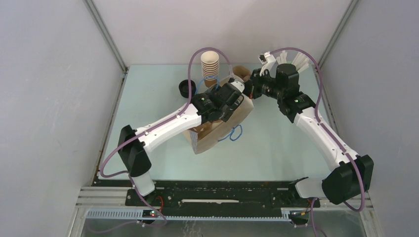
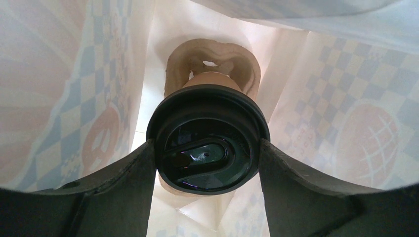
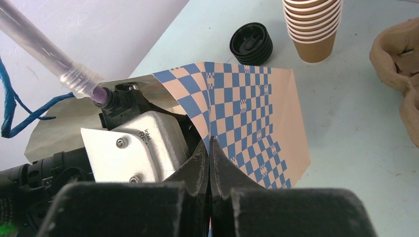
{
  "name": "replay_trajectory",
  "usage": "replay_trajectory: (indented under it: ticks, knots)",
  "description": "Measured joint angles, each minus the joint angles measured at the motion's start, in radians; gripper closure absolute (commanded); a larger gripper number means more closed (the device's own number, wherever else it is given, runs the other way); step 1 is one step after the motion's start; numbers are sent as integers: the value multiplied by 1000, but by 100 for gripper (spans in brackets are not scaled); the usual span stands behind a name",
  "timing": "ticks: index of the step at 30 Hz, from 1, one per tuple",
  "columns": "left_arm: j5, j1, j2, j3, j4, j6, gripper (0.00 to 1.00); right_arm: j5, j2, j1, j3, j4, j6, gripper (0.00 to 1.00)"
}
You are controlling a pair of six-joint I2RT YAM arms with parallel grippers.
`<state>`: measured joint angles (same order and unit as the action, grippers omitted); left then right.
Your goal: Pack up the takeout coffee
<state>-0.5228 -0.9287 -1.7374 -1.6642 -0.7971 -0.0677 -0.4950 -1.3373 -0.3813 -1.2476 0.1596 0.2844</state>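
Starting at the left of the pale green table surface (image 1: 276,143), we are counting one stack of black ribbed plastic lids (image 3: 251,43), too tightly nested to number. Beside it, near the far edge, one stack of spare brown paper cups (image 3: 314,29) is showing at least six rims.

At the middle, one blue-and-peach chequered paper bag (image 3: 247,108) is standing open, with two blue cord handles (image 1: 234,133). The left gripper (image 2: 207,148) is reaching inside it, its jaws grasping the one small tapered brown kraft paper cup (image 2: 212,80) by its black domed plastic lid (image 2: 197,118). The cup is hanging just in front of one brown moulded-pulp tray (image 2: 247,64) at the bag's bottom.

We are judging the cup light and its paper wall soft enough to crush, so the stiff lid rim is looking like the safest hold. The plastic is smooth, though, and may be slipping if the grip loosens.

Further right, the right gripper (image 3: 210,153) is clenching its jaws on the bag's mouth edge, holding it open. Beyond it a second pulp tray (image 3: 395,54) is resting near the far edge, and white straws (image 1: 301,61) are clustering at the far right corner, too blurred to count
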Motion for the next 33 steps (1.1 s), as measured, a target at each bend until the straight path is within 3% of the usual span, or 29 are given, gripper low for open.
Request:
replay_trajectory:
  ticks: [14, 33]
  knots:
    - [-27, 0, -5, 99, 149, 25, 66, 16, -17, 8, 17, 21, 34, 100]
    - [-5, 5, -27, 127, 187, 10, 66, -1, -51, 20, 23, 14, 40, 100]
